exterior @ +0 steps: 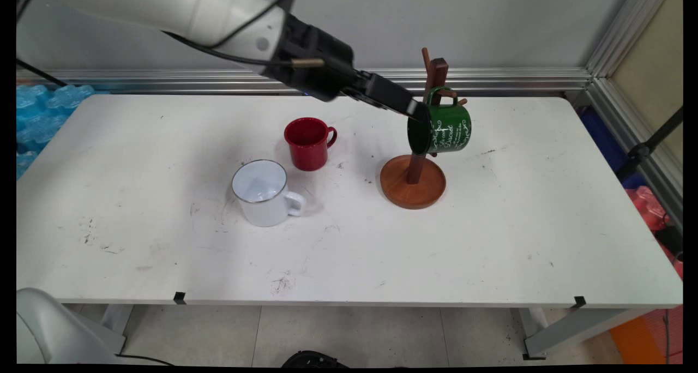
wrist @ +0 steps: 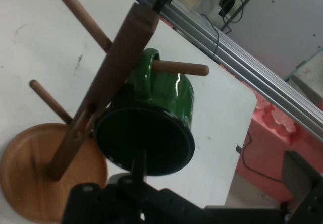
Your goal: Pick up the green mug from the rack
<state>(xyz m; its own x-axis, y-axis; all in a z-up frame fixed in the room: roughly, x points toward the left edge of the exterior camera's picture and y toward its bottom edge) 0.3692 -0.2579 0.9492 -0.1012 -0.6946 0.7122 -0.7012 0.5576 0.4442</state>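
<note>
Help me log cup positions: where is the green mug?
In the main view, right of centre, the green mug hangs by its handle on a peg of the wooden mug tree, with the hand at its rim.

Reaches in from the upper left, stretched nearly level across the back of the scene, wrist tipped slightly down to the right. Black cables trail along the white arm [exterior: 180, 10]. Ends in the black gripper [exterior: 417, 111], one finger [wrist: 139, 166] showing in the hand view.
</note>
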